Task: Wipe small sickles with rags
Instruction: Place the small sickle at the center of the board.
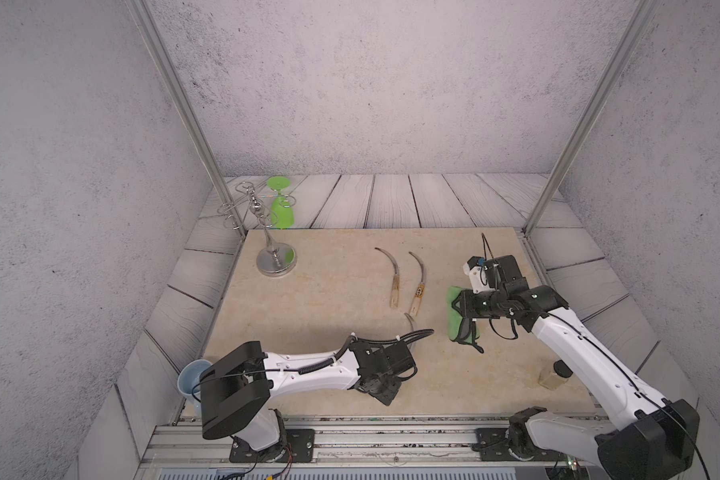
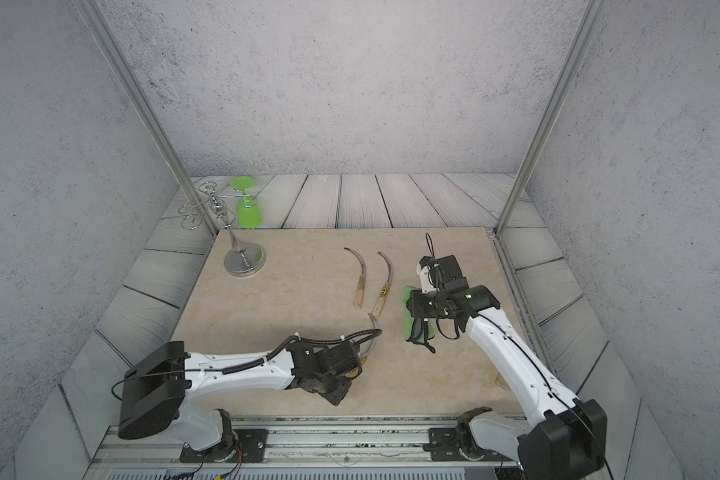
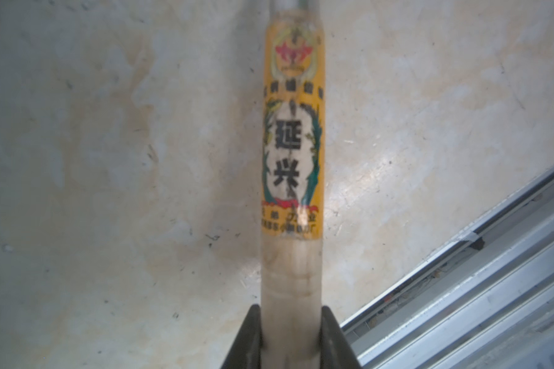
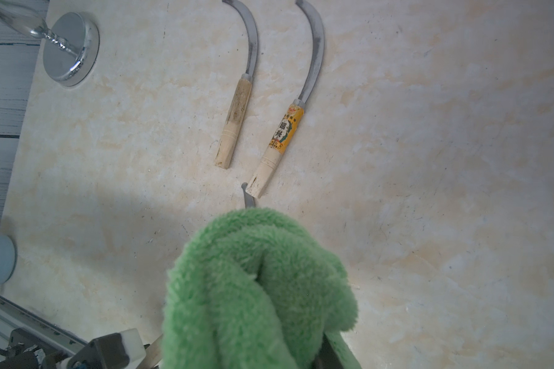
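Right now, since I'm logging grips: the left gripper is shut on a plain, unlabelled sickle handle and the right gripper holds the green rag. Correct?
No: the sickle in the left gripper has an orange label on its handle, not a plain one; the left wrist view shows it. The right gripper does hold the green rag.
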Available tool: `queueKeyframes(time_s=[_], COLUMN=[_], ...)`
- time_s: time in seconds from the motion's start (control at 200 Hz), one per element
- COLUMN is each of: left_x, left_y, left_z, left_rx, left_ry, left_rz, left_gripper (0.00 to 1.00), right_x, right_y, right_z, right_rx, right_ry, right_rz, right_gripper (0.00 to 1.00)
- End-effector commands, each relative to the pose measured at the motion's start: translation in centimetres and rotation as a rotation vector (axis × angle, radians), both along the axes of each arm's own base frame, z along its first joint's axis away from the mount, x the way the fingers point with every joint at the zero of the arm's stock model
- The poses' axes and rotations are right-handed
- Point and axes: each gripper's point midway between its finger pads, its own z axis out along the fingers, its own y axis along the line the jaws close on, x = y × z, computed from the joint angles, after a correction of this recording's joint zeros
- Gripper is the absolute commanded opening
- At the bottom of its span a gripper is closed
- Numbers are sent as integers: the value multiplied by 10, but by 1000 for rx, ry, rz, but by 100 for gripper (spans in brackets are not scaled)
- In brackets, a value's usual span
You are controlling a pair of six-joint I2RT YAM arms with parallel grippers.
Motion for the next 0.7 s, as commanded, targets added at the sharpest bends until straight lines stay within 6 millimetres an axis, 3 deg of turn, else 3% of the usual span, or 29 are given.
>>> queueKeyframes(time_s=[0.0, 0.315, 0.691], left_x=[0, 2, 5], left_y=[-18, -67, -95], left_z=[1, -11, -27], left_rx=[-17, -28, -18], left_ry=[-9, 36, 53], left_rz=[-79, -255, -369], left_gripper=[0, 0, 0], right_x=[-1, 3, 19], right_y=[-8, -22, -45], right_z=[5, -7, -26], right_rx=[-20, -59, -93], right_ry=[-9, 21, 78], right_rz=[-25, -66, -161], right_gripper=[31, 31, 31])
